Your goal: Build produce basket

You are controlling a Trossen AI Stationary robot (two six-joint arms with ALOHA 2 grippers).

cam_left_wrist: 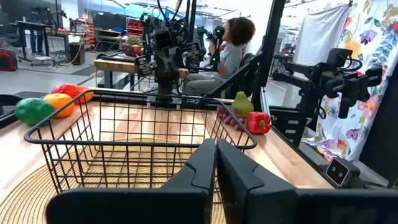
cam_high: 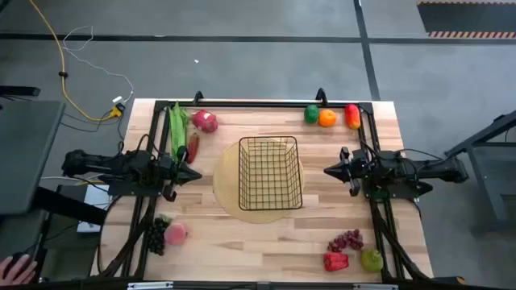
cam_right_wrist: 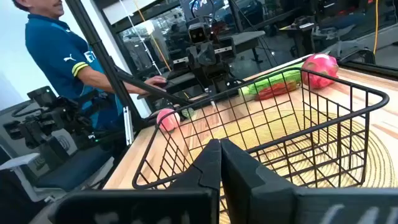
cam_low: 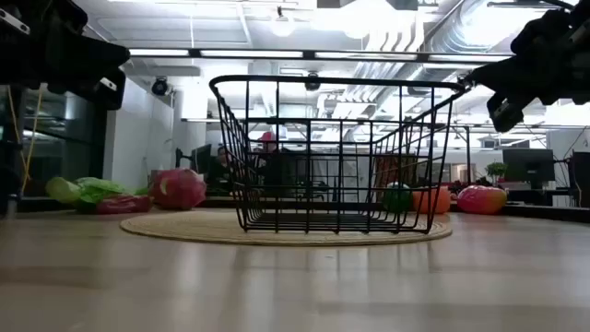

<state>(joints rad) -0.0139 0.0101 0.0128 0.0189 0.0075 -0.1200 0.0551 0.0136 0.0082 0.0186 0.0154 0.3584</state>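
Note:
The black wire basket [cam_high: 270, 171] stands by its base on a round tan mat [cam_high: 228, 187] at the table's middle and holds nothing. A green leafy vegetable, a pink dragon fruit [cam_high: 205, 121] and a red chili [cam_high: 193, 145] lie at the far left. A green pepper [cam_high: 311, 114], an orange fruit [cam_high: 326, 118] and a red one [cam_high: 352, 116] lie at the far right. Dark grapes [cam_high: 156, 234] and a peach [cam_high: 176, 233] lie near left; red grapes [cam_high: 347, 240], a red pepper [cam_high: 336, 260] and a green pear-like fruit [cam_high: 371, 258] near right. My left gripper [cam_high: 196, 174] is shut, left of the basket; my right gripper [cam_high: 328, 171] is shut, right of it.
A black frame [cam_high: 266, 104] runs along the table's far edge and down both sides. Bare wood lies in front of the basket. A person [cam_right_wrist: 74, 68] stands beyond the table's left side, another [cam_left_wrist: 227, 53] sits beyond the right; a hand [cam_high: 14, 267] shows at the near left.

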